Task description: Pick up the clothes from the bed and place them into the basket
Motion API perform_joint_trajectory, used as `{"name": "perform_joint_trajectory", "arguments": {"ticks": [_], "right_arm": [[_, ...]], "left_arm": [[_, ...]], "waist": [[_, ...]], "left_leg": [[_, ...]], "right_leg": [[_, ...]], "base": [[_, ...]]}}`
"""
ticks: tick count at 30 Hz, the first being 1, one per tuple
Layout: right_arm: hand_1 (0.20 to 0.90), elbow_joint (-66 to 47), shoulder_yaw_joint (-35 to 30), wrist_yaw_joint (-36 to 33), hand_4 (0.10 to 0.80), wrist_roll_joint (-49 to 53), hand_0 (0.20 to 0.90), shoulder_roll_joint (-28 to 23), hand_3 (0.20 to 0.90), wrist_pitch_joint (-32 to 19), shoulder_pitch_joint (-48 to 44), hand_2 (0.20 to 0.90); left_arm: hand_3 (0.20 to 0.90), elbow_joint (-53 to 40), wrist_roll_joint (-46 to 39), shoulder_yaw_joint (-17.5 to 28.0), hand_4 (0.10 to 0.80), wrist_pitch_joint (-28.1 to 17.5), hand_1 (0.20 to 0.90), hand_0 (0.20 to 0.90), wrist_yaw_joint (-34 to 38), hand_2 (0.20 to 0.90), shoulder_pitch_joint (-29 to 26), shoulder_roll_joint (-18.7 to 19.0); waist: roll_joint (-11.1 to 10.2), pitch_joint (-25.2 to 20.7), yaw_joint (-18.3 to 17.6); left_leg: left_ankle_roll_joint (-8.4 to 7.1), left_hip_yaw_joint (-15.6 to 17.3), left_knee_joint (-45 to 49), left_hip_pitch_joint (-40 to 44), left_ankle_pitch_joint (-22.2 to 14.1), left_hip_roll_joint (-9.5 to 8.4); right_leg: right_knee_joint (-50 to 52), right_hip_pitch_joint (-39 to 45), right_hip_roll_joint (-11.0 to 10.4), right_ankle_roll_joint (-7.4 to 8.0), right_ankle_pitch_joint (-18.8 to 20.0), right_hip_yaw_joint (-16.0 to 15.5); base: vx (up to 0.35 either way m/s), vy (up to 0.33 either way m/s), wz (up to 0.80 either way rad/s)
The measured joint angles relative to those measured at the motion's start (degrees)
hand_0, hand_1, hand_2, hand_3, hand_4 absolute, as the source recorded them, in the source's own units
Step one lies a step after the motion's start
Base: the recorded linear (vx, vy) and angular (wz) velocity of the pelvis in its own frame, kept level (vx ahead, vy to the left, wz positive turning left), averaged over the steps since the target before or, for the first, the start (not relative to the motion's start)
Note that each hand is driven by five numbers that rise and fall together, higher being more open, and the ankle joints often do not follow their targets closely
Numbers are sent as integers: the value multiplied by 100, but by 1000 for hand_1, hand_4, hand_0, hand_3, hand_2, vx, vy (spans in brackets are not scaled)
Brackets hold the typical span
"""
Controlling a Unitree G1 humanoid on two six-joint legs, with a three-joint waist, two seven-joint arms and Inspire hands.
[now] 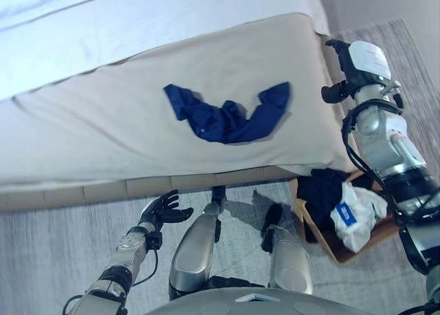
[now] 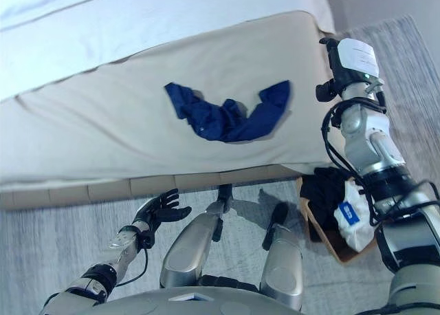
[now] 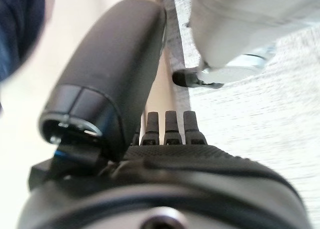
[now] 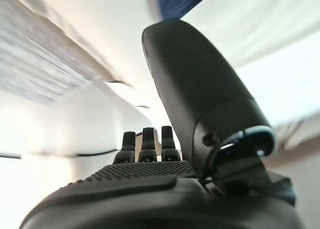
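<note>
The bed (image 1: 103, 122) fills most of what I see, its beige cover stretching across in front of me with white bedding (image 1: 103, 33) further back. A grey carpet (image 1: 48, 246) runs along its near edge. On the beige cover lies the dark blue garment (image 1: 227, 115), crumpled in a loose curve, touched by neither of my hands. The basket (image 1: 316, 232) sits on the floor at the bed's near right corner, below my right arm, already holding dark clothing (image 1: 323, 191) and a white garment (image 1: 357, 215). My right hand (image 1: 347, 67) is raised by the bed's right edge, well apart from the blue garment, its fingers straight and holding nothing. My left hand (image 1: 161, 210) hangs low over the carpet just short of the bed's edge, fingers (image 1: 177, 194) spread loosely, empty.
</note>
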Motion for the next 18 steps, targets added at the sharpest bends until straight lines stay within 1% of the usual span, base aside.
{"name": "perform_joint_trajectory", "arguments": {"ticks": [1,3,5,6,7,8,10,11,12,13,15,18], "right_arm": [[900,349,132,-23,800,-178,900,87,900,94,-295,900],[900,779,304,-93,800,-318,900,279,900,143,-725,900],[900,1052,541,-106,800,-338,900,364,900,189,-1011,900],[900,1310,718,-112,800,-363,900,451,900,235,-1182,900],[900,1493,798,-83,800,-381,900,513,900,274,-1253,900],[900,1761,939,23,800,-415,900,600,900,381,-1408,900],[900,2121,1048,413,800,-468,900,684,900,461,-1597,900],[900,2372,1131,767,800,-527,900,718,900,469,-1605,900],[900,2459,1131,885,800,-533,900,748,900,474,-1602,900],[900,2730,1130,1202,800,-533,900,847,900,491,-1592,900],[900,3010,1128,1387,800,-518,900,916,900,486,-1585,900],[900,3256,1093,1342,800,-154,900,936,900,479,-1646,900]], "left_arm": [[900,7,-13,-26,800,18,900,900,-1,900,-72,95],[900,-12,-59,-33,800,18,900,900,2,900,-74,203],[900,-11,-109,-34,800,20,900,900,7,900,-83,297],[900,-18,-179,-38,800,12,900,900,12,900,-85,361],[900,-36,-187,-43,800,1,900,900,24,900,-81,397],[900,-88,-238,-48,800,-26,900,900,34,900,-75,440],[900,-147,-283,-39,800,-27,900,900,32,900,-116,483],[900,-150,-290,-32,800,-29,900,900,34,900,-140,500],[900,-150,-293,-32,800,-29,900,900,34,900,-139,507],[900,-149,-295,-33,800,-23,900,900,26,900,-119,516],[900,-179,-294,-34,800,-26,900,900,-6,900,-112,514],[900,-318,-293,-33,800,-45,900,900,-5,900,-72,521]], "waist": [[-24,4,272],[-45,12,544],[-48,14,630],[-82,35,762],[-92,43,856],[-146,74,921],[-207,143,1070],[-257,194,1170],[-280,212,1208],[-315,232,1256],[-323,237,1320],[-338,245,1415]], "left_leg": [[-8,-87,106,-184,-41,-63],[-15,-155,258,-438,-32,-129],[4,-314,338,-620,-9,-197],[-7,-388,405,-730,-15,-238],[-31,-481,402,-801,-5,-283],[-20,-535,403,-886,-18,-301],[-35,-615,406,-1062,-7,-309],[-60,-674,405,-1149,9,-313],[-61,-691,405,-1169,10,-317],[-61,-786,411,-1248,10,-346],[-65,-834,409,-1310,13,-360],[-118,-941,383,-1433,49,-358]], "right_leg": [[164,-137,-69,-4,-87,-106],[380,-363,-155,25,-138,-176],[466,-449,-213,33,-176,-285],[509,-491,-263,49,-195,-420],[518,-504,-289,47,-215,-478],[535,-573,-311,49,-217,-561],[529,-668,-312,49,-218,-683],[494,-677,-309,50,-218,-794],[484,-678,-308,57,-222,-823],[474,-687,-309,78,-236,-896],[449,-708,-311,85,-241,-973],[390,-772,-274,88,-240,-1067]], "base": [[-76,71,43],[-75,63,33],[-80,9,45],[-92,-7,56],[-59,-5,44],[-38,-24,40],[-10,-40,36],[10,-33,33],[9,-78,40],[2,-78,30],[2,-74,22],[7,-78,11]]}}
